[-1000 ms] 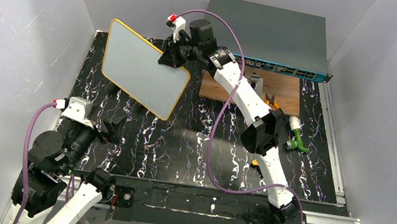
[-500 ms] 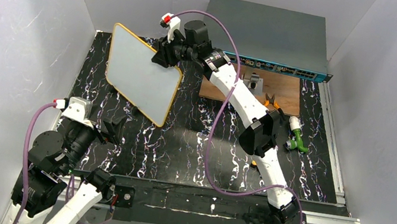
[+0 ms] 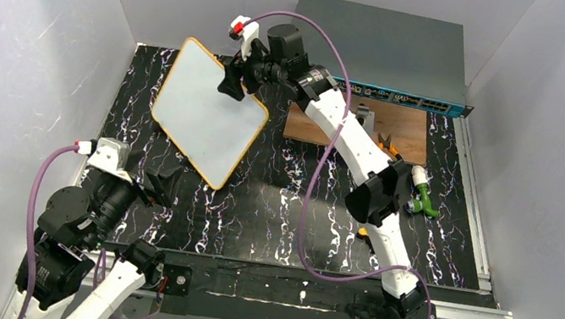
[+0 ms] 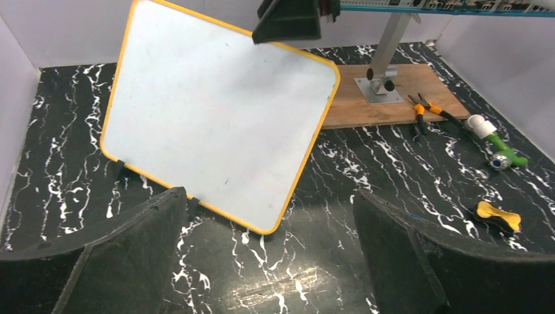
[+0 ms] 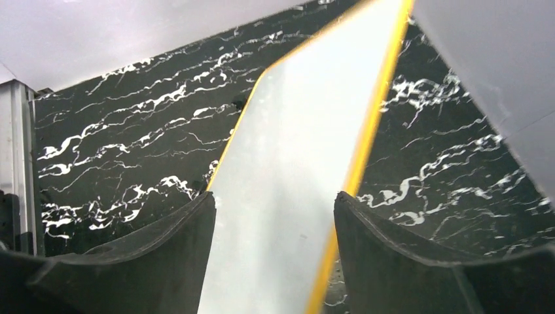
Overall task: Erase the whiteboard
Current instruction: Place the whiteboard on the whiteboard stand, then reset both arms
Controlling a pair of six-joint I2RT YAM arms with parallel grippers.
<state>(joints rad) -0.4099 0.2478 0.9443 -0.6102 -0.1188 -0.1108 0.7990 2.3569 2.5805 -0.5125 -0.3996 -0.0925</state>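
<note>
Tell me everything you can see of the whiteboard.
The whiteboard is a small white rectangle with rounded corners and a thin orange-yellow rim. Its face shows no writing, only faint specks. It stands tilted over the black marbled table. The right gripper is letting go of its upper edge; whether its lower edge touches the table is unclear.

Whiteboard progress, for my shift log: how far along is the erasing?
Done, by the look of it: the whiteboard shows no writing on its face in the left wrist view, only faint specks. The right gripper is letting go of its top edge. The left gripper is open and empty. Left: probably only moving the right gripper away.
</note>
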